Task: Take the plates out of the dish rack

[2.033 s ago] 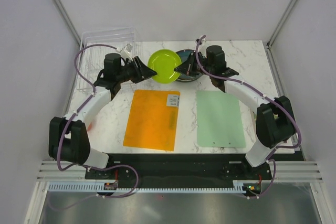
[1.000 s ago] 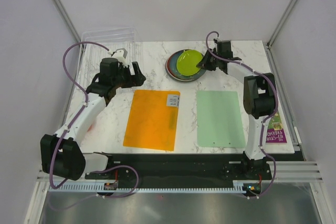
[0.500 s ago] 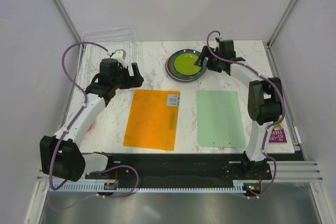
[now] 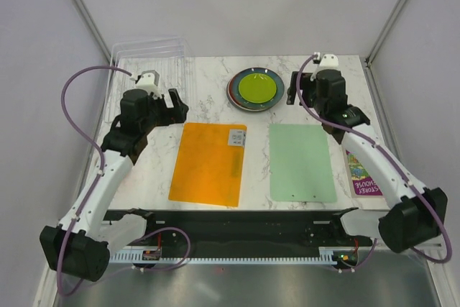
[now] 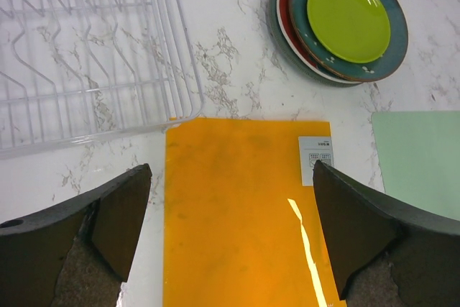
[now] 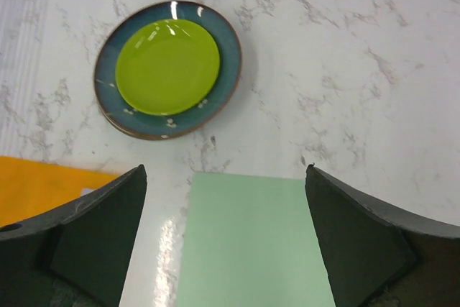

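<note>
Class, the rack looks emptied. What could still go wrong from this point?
1. The small lime-green round plate sits off-centre on the dark teal-blue plate, lower plates peeking out leftward; a knock might shift the stack.
2. The open right gripper hangs close beside it, so a careless swing could clip it.

Robot lab cell, plain white walls [image 4: 237, 5], aluminium rails [image 4: 72, 234], marble-look tabletop [image 4: 215, 84]

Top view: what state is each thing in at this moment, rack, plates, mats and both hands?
Dish rack: empty, no plates in its slots.
Plates: stacked flat on the table, lime one on top.
Orange mat: lying flat.
Green mat: lying flat.
Left hand: open, empty.
Right hand: open, empty.
</note>
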Tool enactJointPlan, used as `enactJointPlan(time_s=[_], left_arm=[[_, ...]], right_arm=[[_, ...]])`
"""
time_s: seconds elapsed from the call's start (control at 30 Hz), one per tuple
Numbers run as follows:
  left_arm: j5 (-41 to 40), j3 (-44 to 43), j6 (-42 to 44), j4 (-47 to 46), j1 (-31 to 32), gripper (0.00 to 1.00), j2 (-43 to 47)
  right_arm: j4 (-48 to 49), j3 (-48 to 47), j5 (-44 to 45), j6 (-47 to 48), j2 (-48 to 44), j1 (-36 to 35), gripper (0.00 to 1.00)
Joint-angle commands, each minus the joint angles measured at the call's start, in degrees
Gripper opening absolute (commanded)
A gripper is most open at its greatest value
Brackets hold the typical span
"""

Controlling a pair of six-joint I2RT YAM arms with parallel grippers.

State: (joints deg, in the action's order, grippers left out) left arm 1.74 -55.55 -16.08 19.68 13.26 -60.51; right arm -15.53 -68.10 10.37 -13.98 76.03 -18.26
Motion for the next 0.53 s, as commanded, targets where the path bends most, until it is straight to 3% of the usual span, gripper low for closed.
enactJointPlan(time_s=[0.0, 0.17, 0.5], left_arm=[[-4.2, 1.4, 1.2, -0.6, 0.0, 1.0, 4.4], [-11.1, 5.2, 3.1, -1.0, 0.0, 1.0, 12.2], [-17.6, 9.6, 4.7, -1.4, 0.0, 1.0, 21.2]], right_arm=[[-2.1, 8.2, 10.0, 2.9, -9.7, -1.3, 0.98], [0.3, 18.0, 10.5, 3.4, -21.5, -1.7, 0.98], [0.0, 23.7, 11.4, 1.5, -27.9, -2.4, 0.98]])
